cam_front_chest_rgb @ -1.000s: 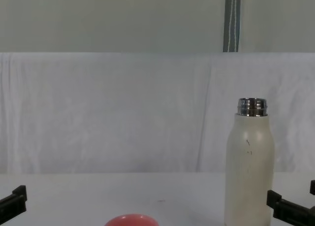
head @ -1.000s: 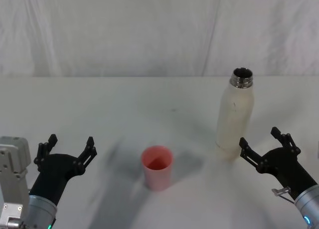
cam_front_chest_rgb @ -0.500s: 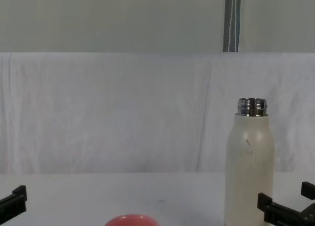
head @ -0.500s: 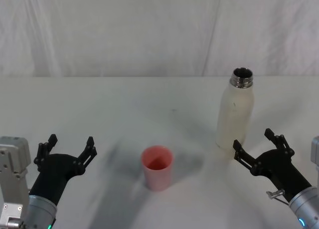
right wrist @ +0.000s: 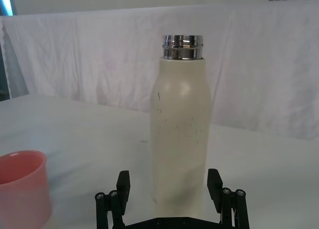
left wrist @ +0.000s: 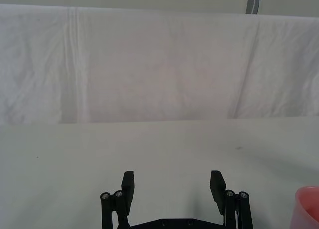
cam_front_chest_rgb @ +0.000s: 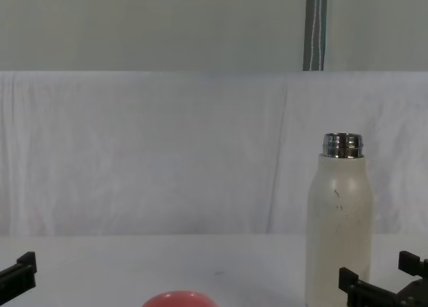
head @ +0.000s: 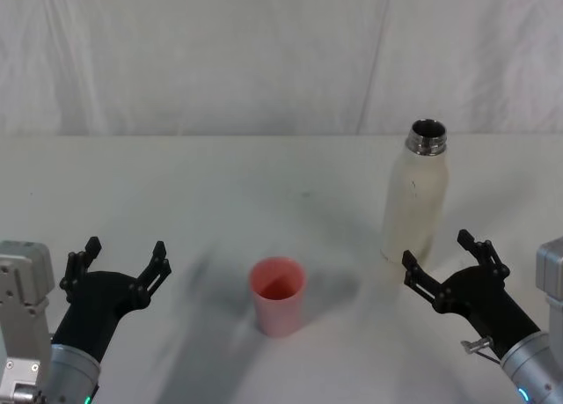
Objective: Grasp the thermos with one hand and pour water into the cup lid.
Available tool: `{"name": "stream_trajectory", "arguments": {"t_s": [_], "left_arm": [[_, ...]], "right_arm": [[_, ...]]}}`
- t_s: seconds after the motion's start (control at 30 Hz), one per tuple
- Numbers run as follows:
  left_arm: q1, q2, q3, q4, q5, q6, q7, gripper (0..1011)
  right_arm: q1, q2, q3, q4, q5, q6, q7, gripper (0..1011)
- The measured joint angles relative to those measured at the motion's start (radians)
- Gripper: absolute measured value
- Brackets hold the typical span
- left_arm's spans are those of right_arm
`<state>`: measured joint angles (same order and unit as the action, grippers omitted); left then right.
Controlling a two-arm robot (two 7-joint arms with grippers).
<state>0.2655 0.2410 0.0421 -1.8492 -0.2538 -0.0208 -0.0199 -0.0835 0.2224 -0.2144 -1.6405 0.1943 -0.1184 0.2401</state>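
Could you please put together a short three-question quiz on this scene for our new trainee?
1. True or false: the thermos stands upright with its steel neck uncapped.
2. Which gripper is lined up with the thermos? A) left gripper B) right gripper
3. Fill in: the cup lid stands on the table to the robot's ____ of the thermos.

Key: 1 true. 2 B; its fingers are open, just short of the bottle's base, while the left gripper sits open and idle at the near left. 3 left.
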Motion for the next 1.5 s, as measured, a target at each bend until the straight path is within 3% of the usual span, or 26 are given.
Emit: {"name": "stream_trajectory", "arguments": {"t_s": [1.5], "left_arm": [[0.0, 0.0, 0.0, 0.0, 0.0, 0.0, 0.0, 1001]], "right_arm": [[0.0, 0.003, 0.003, 0.001, 0.005, 0.0, 0.001, 1001]]}}
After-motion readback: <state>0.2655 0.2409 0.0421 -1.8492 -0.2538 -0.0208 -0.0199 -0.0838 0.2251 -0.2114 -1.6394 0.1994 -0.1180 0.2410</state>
